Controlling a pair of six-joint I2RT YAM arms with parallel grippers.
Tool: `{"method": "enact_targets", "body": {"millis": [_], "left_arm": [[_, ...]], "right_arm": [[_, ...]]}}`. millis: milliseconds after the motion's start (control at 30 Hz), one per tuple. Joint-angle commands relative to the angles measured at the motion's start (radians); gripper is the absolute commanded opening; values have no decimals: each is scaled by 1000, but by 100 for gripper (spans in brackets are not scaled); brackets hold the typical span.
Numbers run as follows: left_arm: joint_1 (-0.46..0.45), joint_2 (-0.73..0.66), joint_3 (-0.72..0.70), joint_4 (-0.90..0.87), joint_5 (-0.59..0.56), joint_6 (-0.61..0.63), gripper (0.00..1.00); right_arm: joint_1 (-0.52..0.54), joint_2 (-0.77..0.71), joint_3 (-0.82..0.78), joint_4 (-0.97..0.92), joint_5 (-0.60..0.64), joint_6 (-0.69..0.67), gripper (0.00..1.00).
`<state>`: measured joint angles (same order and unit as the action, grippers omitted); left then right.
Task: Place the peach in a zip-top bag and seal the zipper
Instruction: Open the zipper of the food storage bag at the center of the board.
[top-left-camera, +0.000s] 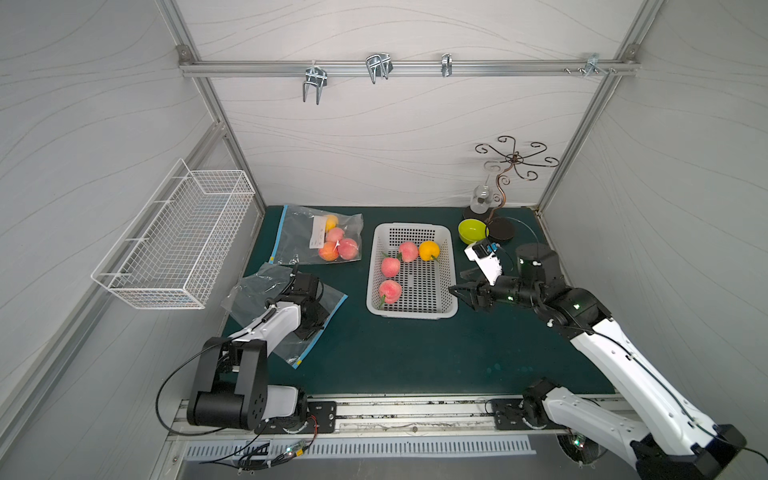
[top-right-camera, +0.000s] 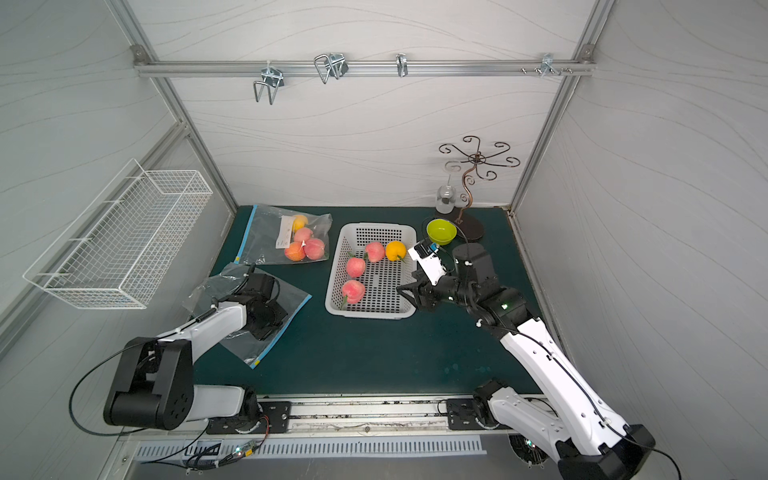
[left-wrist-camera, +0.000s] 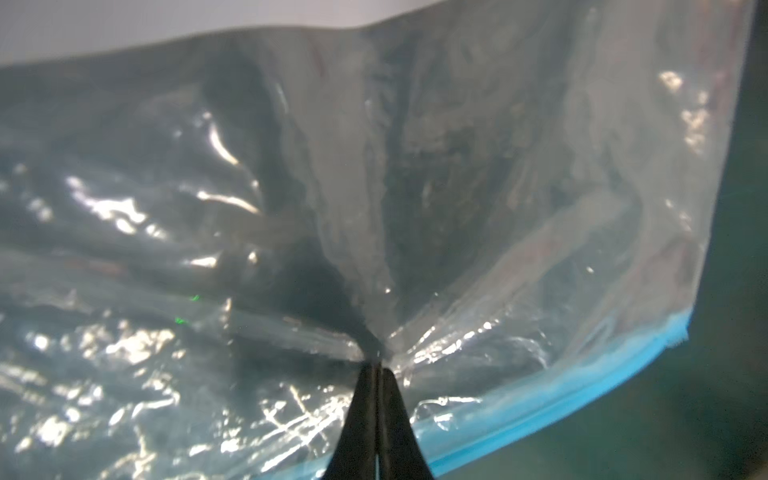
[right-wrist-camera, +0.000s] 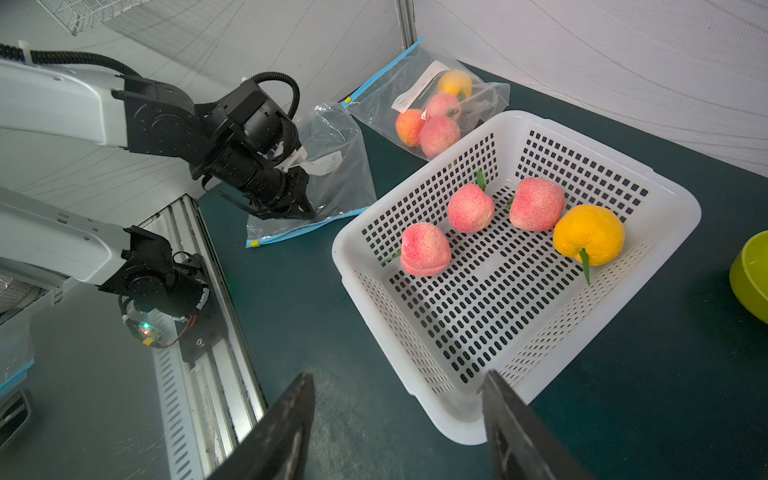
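A green table (top-left-camera: 415, 365) fills the floor of the grey-walled cell, and a wire rack (top-left-camera: 178, 249) hangs on the left wall above its edge. A white basket (top-left-camera: 409, 225) with perforated sides sits near the middle of the table, slightly towards the back. An empty bag (top-left-camera: 253, 291) of clear plastic lies at the front left, partly raised and crumpled under the left arm, its blue zipper strip (left-wrist-camera: 540, 415) running along the side that faces the basket. A filled bag (top-left-camera: 295, 232) lies flat behind it near the back left corner, holding four fruits and a white label, close beside the basket. A green bowl (top-left-camera: 473, 231) stands just beyond the basket's back right corner. The right gripper (right-wrist-camera: 399, 376) hovers just beside the basket's right rim near its front corner, jaws wide apart with nothing between them. The left gripper (left-wrist-camera: 376, 368) has its jaws pressed together on a pinch of the empty bag's clear film, just inside the zipper strip, and the plastic fans out in folds from that point. Three pink peaches (top-left-camera: 390, 267) rest on the basket floor, two at the back and one nearer the front left, and a yellow-orange fruit (top-left-camera: 429, 250) touches the back peach
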<state>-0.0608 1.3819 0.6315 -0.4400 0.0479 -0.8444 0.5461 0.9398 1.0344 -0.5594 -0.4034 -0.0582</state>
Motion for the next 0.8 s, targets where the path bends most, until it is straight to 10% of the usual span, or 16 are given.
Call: {"method": "enact_targets", "body": {"millis": [0, 433, 767], "left_arm": [[-5, 43, 66, 64, 219, 53, 9], [-198, -64, 315, -395, -190, 391, 44], [-281, 73, 323, -477, -201, 494, 54]], "right_arm": [[-6, 6, -11, 4, -21, 3, 65], [-6, 15, -16, 13, -43, 20, 65], [-6, 11, -22, 16, -25, 17, 66]]}}
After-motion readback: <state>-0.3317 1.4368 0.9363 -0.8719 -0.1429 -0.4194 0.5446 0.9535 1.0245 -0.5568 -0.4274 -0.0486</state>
